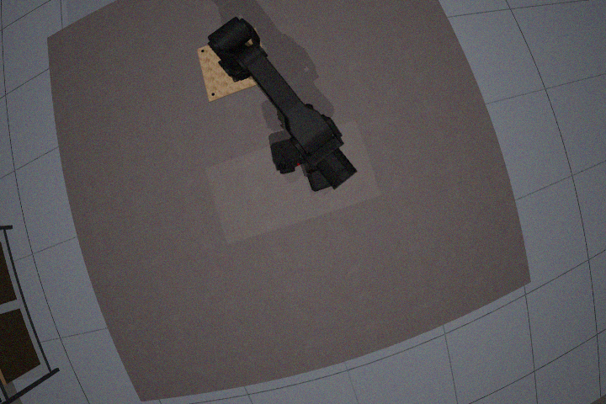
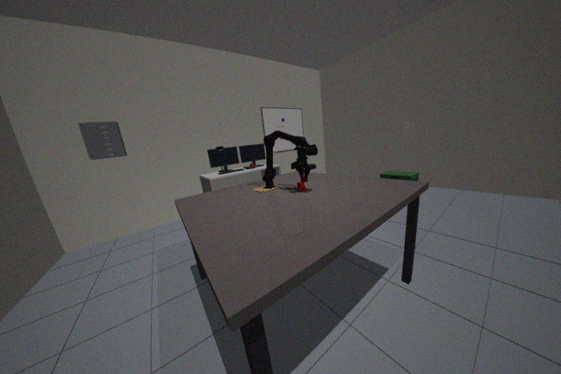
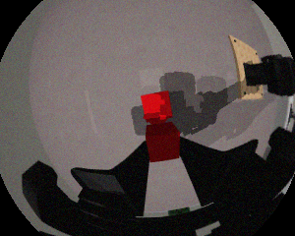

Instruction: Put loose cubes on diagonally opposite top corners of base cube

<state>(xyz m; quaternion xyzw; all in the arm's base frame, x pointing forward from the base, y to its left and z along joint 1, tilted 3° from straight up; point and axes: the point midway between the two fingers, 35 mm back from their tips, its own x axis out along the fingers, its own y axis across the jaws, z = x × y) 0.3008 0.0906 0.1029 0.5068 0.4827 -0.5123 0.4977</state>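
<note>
The black parallel-jaw hand [image 3: 163, 157] is clamped on a small red cube [image 3: 163, 142], carried above the brown bench [image 2: 263, 238]. In the wrist view a brighter red cube stack [image 3: 155, 106] sits on the bench at twelve o'clock from the held one. The tan wooden base plate [image 1: 213, 78] lies at eleven o'clock from the hand in the top view.

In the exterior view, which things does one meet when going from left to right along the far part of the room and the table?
Grey wall panel → two monitors → wooden base plate → gripper holding a red cube → green box.
</note>
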